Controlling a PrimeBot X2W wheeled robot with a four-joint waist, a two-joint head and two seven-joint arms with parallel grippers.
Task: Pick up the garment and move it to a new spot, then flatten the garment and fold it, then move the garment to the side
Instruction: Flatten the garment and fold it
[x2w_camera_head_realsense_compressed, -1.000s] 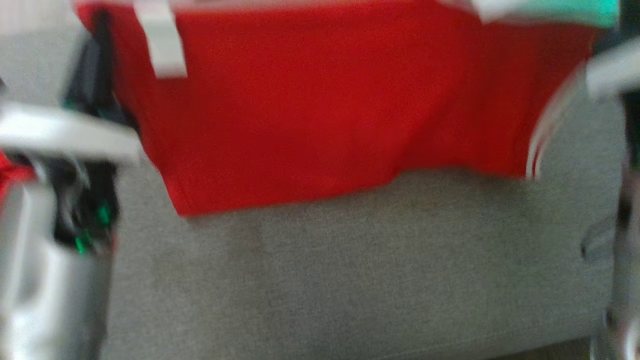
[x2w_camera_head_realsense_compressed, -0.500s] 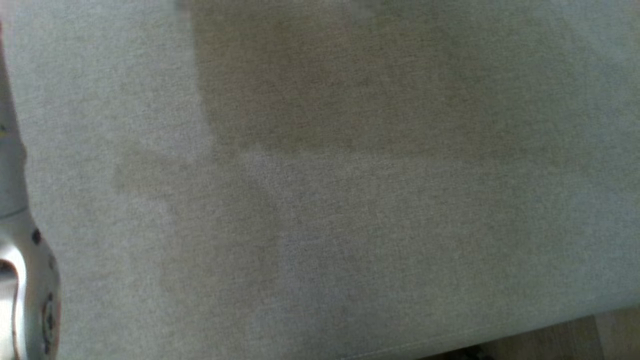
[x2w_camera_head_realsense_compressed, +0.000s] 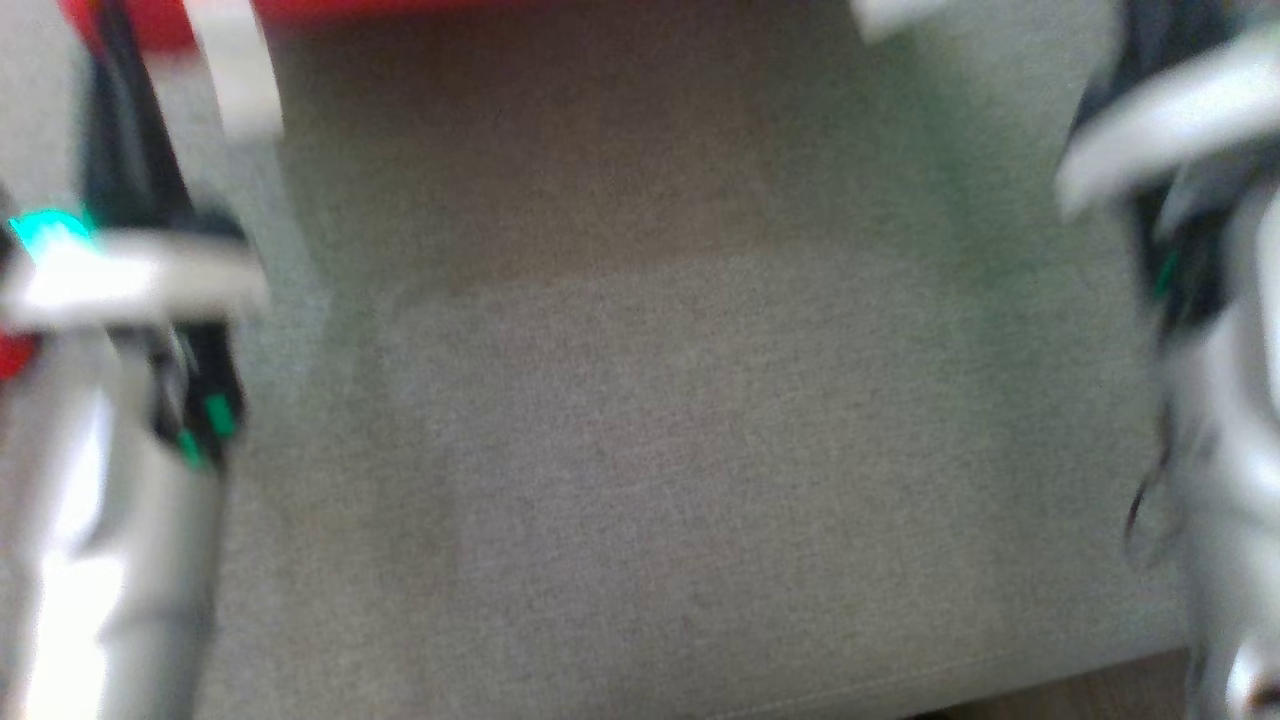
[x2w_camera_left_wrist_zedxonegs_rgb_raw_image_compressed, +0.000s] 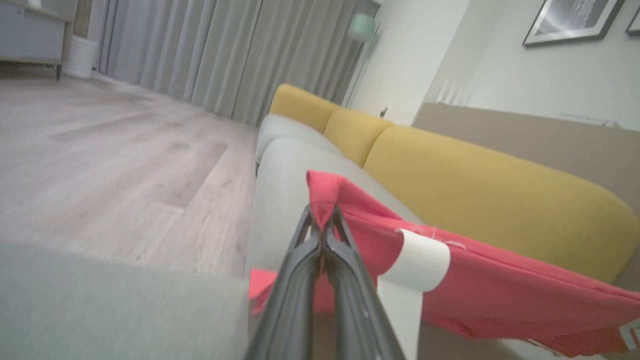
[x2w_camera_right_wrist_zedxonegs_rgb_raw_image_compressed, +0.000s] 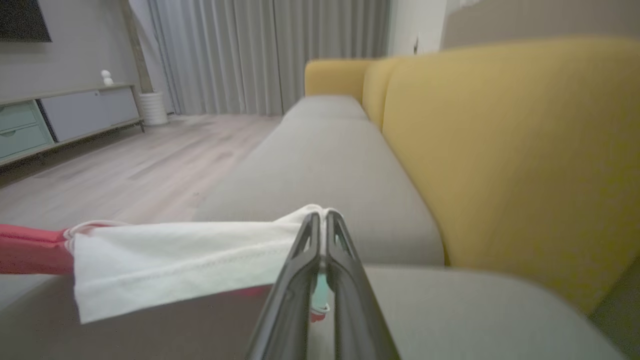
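The garment is red with a white band and a white part. It hangs stretched above the grey sofa seat. My left gripper is shut on a red corner of it. In the right wrist view my right gripper is shut on the edge of the white part, with a bit of teal cloth between its fingers. The head view is blurred; the garment is a red strip along its top edge, with my pale forearms at both sides.
Yellow back cushions run along the far side of the seat. Pale wooden floor lies off the seat's front edge. A low sideboard and grey curtains stand across the room.
My grippers and the garment left the head view and came back. The red garment, which hung down to mid-picture between my arms, now shows as a strip at the top edge. Both grippers stay shut.
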